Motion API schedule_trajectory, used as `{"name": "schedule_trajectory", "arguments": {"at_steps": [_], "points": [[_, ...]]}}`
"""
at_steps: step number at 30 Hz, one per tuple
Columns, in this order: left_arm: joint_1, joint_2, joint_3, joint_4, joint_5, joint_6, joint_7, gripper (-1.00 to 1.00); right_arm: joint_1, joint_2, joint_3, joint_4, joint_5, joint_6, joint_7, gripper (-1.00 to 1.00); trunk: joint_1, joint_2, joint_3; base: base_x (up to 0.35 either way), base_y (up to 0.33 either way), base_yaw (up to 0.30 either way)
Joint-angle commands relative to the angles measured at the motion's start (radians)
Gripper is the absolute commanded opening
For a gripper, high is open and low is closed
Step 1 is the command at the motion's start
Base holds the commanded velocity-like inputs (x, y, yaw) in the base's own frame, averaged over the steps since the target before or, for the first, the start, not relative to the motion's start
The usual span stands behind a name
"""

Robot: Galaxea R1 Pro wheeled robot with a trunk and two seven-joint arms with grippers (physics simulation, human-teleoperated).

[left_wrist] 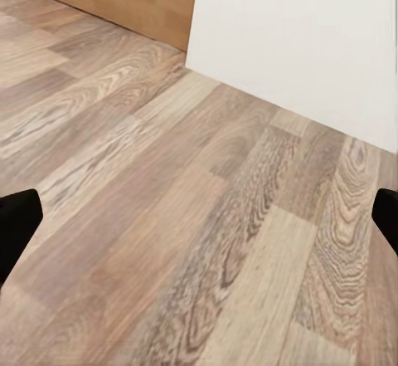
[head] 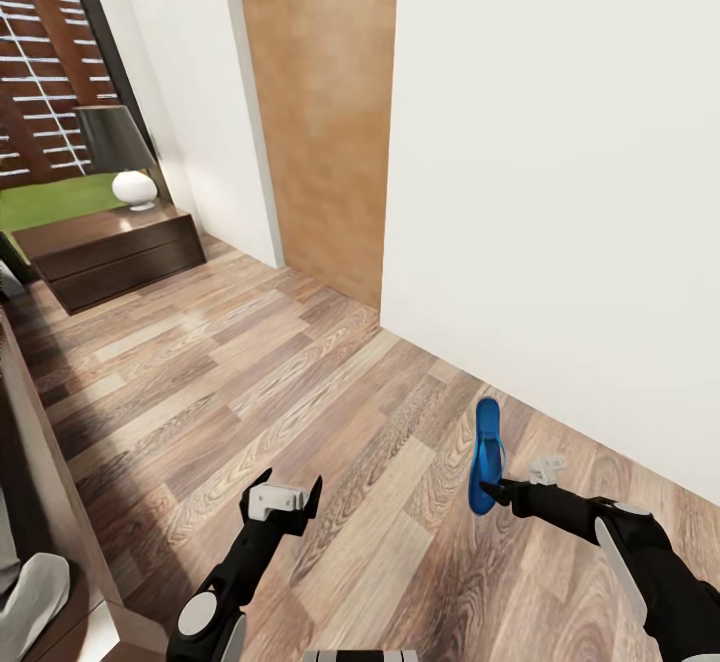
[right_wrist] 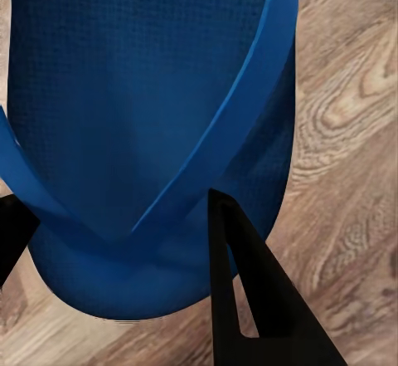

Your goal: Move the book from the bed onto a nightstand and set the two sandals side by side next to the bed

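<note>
Right pincer (head: 489, 490) around 1 blue sandal (head: 487, 452)

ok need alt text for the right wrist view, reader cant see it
Close-up of a bright blue sandal with thin blue straps, its end between the two black fingers of the right pincer, which looks closed on it. Grey-brown wood-plank floor lies behind the sandal.

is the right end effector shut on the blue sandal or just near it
Shut on it, apparently: the right end effector has dark fingers on either side of the sandal at one end. Whether it is lifted off the floor: cannot tell.
</note>
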Motion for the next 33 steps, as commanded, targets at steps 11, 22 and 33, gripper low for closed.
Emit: {"name": "schedule_trajectory", "arguments": {"at_steps": [11,22,33], "points": [[0.000,0.000,-0.007,0.000,0.000,0.000,-0.003,1.00,0.000,0.000,-0.001,0.000,-0.008,0.009,0.001,-1.00,-0.005,0.002,0.042,0.000,0.000,0.000],[0.000,0.000,-0.007,0.002,0.000,0.000,-0.003,1.00,0.000,0.000,0.000,0.000,-0.008,0.009,0.001,-1.00,-0.010,0.005,0.084,0.000,0.000,0.000],[0.000,0.000,-0.007,0.003,0.000,0.000,-0.003,1.00,0.000,0.002,0.000,0.000,-0.008,0.009,0.000,-1.00,-0.015,0.007,0.127,0.000,0.000,0.000]]}}
